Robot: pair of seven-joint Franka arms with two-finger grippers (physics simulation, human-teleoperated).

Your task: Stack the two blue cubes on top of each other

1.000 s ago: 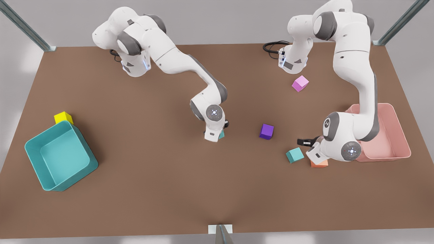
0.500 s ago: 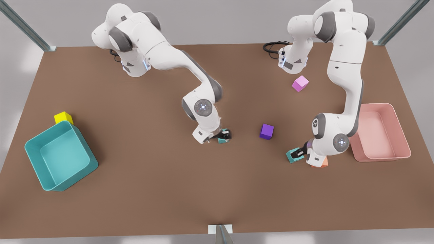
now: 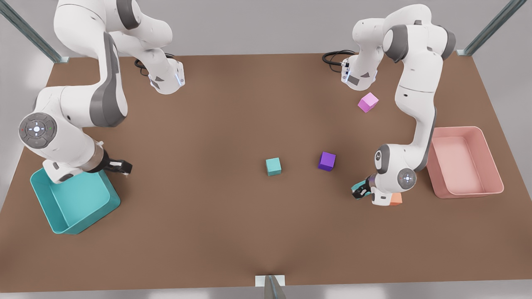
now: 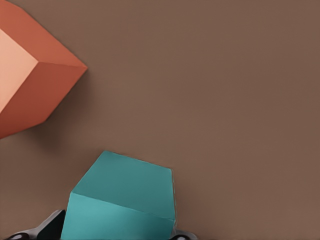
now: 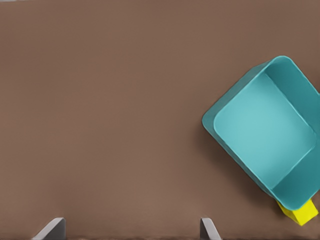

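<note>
Blue cubes: one [image 3: 273,166] lies free near the middle of the brown table [image 3: 208,232], just to the front view's left of the purple cube [image 3: 327,161] and touching nothing. The other blue cube [image 3: 357,191] sits to the front view's right of the purple cube and nearer the camera, clamped between the fingers of the left gripper [image 3: 360,192]; in the left wrist view this cube [image 4: 125,197] shows with a dark fingertip [image 4: 47,227] at each lower corner. Whether it rests on the table or is lifted off it cannot be told.

Going from the front view's left: the teal bin [image 3: 62,216] stands at the far left of the table, well apart from the purple cube. The right gripper [image 3: 120,167] hangs at the bin's rim with fingers spread apart and nothing between them; the right wrist view shows its two fingertips [image 5: 52,229] wide apart above bare table, with the bin [image 5: 225,130] and a yellow cube [image 5: 300,214] touching the bin's far corner.

To the front view's right of the purple cube: a pink cube [image 3: 368,102] farther back, near an arm's base; an orange cube [image 3: 395,199] just beside the left gripper, apart from the held cube in the left wrist view [image 4: 30,85]; then the pink bin [image 3: 494,166] at the table's right edge.

Surroundings: plain grey walls and floor, metal struts [image 3: 29,31] at the table's far corners.
</note>
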